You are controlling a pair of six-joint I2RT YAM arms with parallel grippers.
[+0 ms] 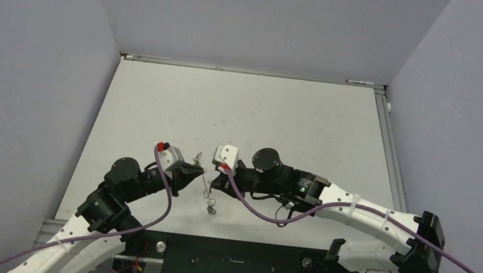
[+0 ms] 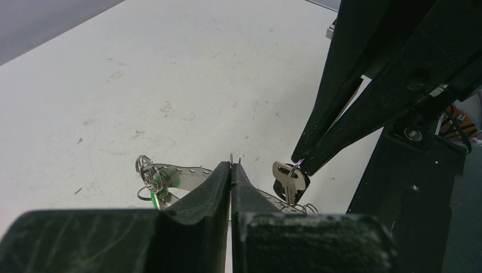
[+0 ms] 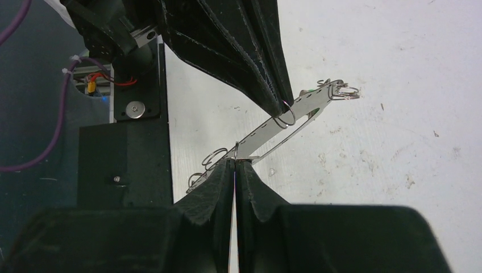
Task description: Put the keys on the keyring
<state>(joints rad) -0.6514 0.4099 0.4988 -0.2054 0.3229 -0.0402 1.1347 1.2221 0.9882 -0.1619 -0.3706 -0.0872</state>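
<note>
A pale grey tabletop (image 1: 248, 110) is filling the middle of the top view, and plain bluish-grey walls are closing it in at 9 o'clock (image 1: 25, 84), 12 o'clock (image 1: 259, 15) and 3 o'clock (image 1: 476, 101). A metal rail (image 1: 253, 72) is running along the 12 o'clock edge, and another (image 1: 391, 153) is edging the 3 o'clock side. A black plate (image 1: 231, 262) is lying at 6 o'clock. Even light is falling; faint scuffs (image 2: 167, 107) are showing on the surface.

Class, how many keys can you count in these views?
1: a silvery key hangs at the tip of the right gripper, seen from the left wrist. Others may hide among the wire rings.
</note>
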